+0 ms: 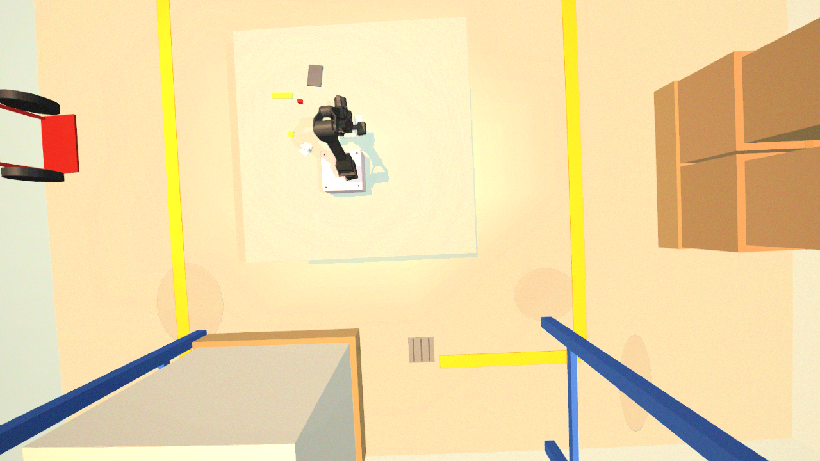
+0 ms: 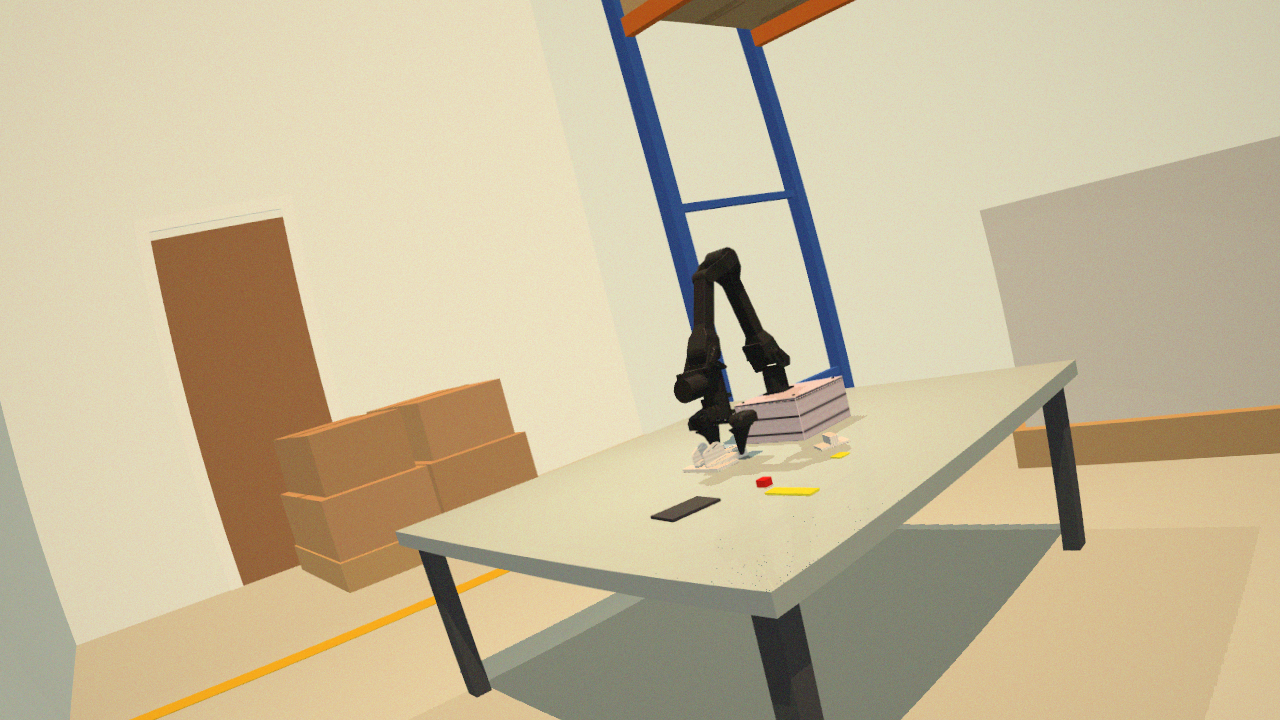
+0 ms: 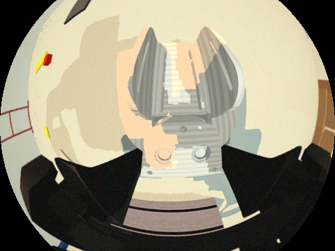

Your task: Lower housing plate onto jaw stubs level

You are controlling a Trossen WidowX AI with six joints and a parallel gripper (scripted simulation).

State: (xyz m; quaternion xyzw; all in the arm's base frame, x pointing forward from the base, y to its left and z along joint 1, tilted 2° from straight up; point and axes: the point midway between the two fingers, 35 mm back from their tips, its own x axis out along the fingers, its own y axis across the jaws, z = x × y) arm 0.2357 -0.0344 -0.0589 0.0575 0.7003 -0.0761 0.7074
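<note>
My fingers (image 2: 726, 447) grip the plate (image 3: 186, 171) by its sides; the jaws stand upright, apart, above the bench (image 1: 412, 200) (image 2: 572, 537) (image 3: 279, 70).

Bright light washes out the top view, bleaching the tabletop (image 1: 412, 171). Shadows fall to the right of the arm (image 1: 329, 123) there. The wrist view bends at its rounded, black-cornered edges; jagged shadow patches and stripes cross the pale assembly (image 3: 181, 132).

top view from high overhead, slanted exterior view farther back, both showing table (image 1: 412, 206) (image 2: 572, 528)
</note>
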